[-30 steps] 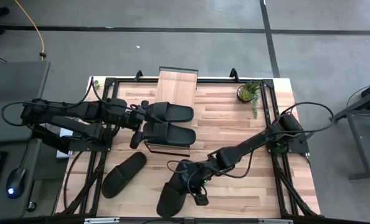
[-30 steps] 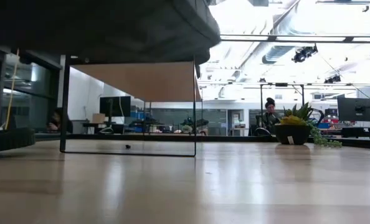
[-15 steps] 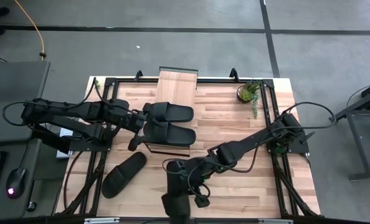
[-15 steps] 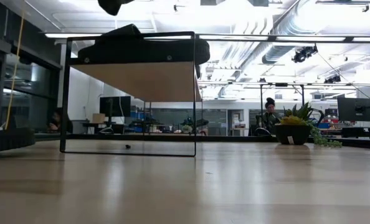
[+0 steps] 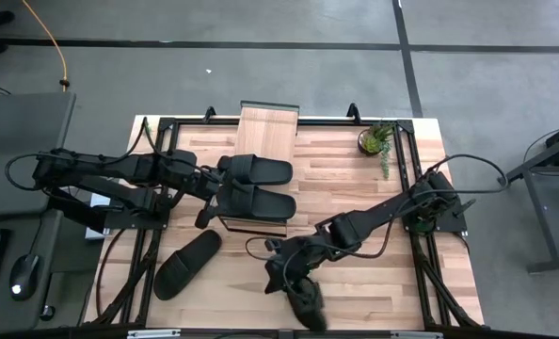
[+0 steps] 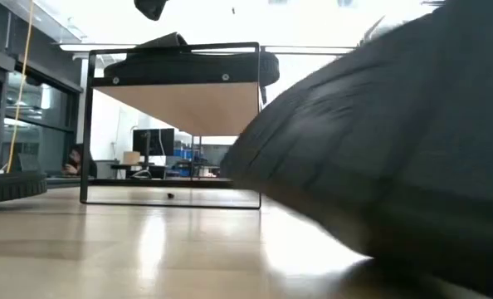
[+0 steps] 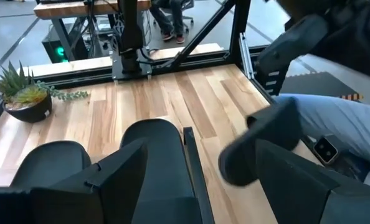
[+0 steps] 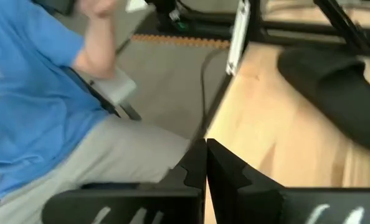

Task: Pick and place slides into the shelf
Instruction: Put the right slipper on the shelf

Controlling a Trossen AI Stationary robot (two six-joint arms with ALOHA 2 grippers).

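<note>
Overhead, two matte black slides (image 5: 253,185) lie side by side on the shelf (image 5: 267,132).

Even overhead light; low view backlit, ceiling glare; near slide (image 6: 396,158) motion-blurred.

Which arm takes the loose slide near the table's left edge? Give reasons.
Left: the left tool is open by the shelf, nearer the loose slide; the right tool is shut on another slide.

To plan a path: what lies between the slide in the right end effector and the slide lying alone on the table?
High view: only bare tabletop lies between the held slide and the lone slide.
</note>
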